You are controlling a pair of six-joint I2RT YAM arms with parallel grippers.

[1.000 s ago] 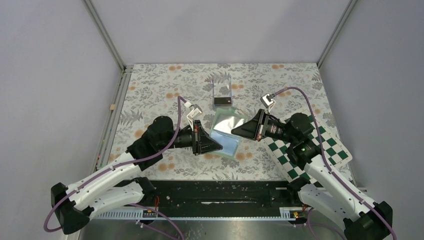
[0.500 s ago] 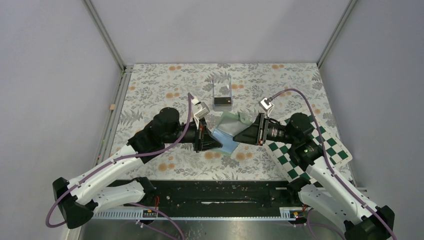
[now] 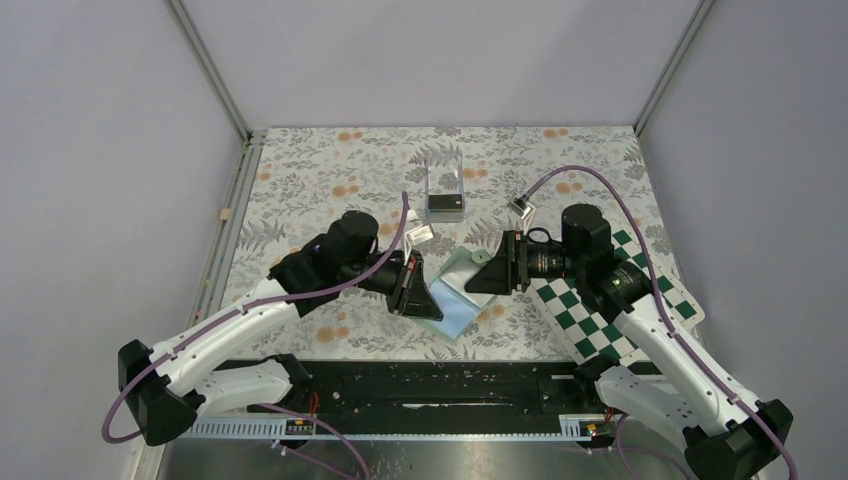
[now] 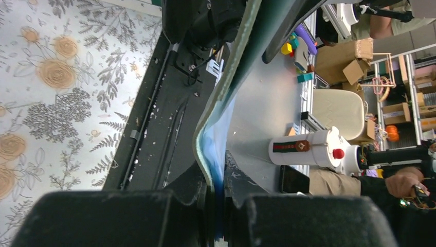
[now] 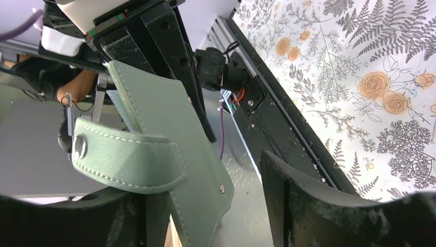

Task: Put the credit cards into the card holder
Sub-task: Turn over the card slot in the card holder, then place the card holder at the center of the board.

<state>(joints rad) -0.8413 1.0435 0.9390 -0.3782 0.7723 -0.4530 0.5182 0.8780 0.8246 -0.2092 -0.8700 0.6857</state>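
Hardly begun, judging from the layout. Over the floral table (image 3: 300,180), just left of the chequered board (image 3: 575,330): card holder (image 3: 462,300) raised and tilted, at least on the gripped side, one edge pinched flat between the pressed-together fingers of the left gripper (image 3: 425,300). Pale blue inner lining showing at that edge in the left wrist view. Right gripper (image 3: 497,272) spread wide, jaws standing either side of the green flap with its snap (no contact visible in the right wrist view), so gripping nothing. Further back, well apart from both grippers: clear box (image 3: 444,175) with one black credit card (image 3: 446,203) lying inside. No card seen in any pocket. Other cards nowhere in view, possibly hidden. Left to do, by this reading: spread the holder enough to expose a pocket, fetch the card from the box, slide it in, and repeat for any others.
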